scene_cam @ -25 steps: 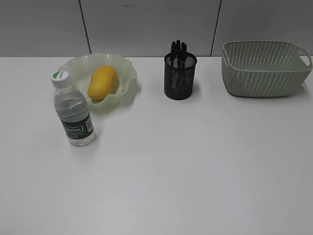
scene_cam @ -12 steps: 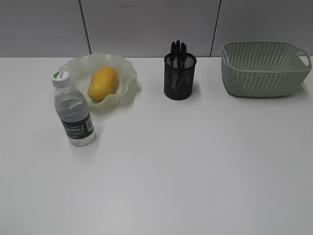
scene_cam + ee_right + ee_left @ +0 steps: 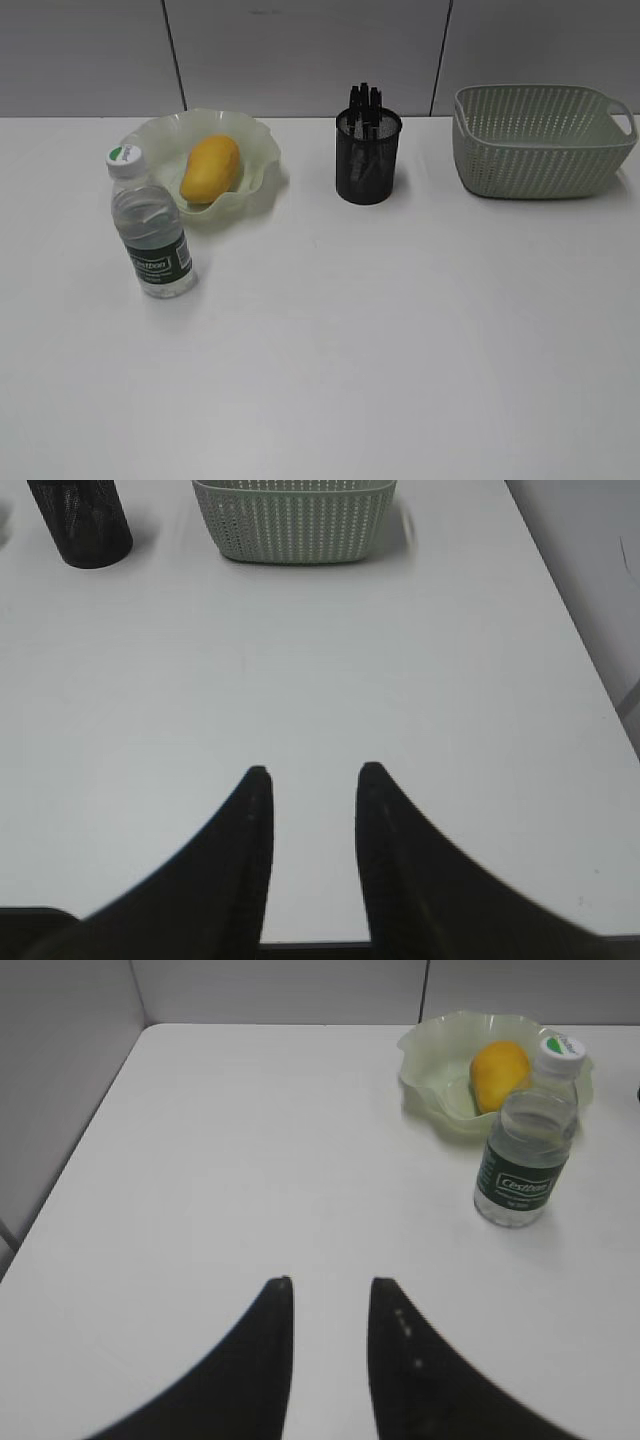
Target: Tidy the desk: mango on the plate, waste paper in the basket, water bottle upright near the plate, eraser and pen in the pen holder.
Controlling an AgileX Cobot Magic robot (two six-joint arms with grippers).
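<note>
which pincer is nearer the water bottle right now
Left. The left pincer hovers open over bare desk with the water bottle ahead to its right; the right pincer faces the basket side.

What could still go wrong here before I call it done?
The bottle stands upright right beside the plate holding the mango; an arm sweeping past could tip it. The basket hides its contents from every view, so I cannot confirm the paper is inside.
</note>
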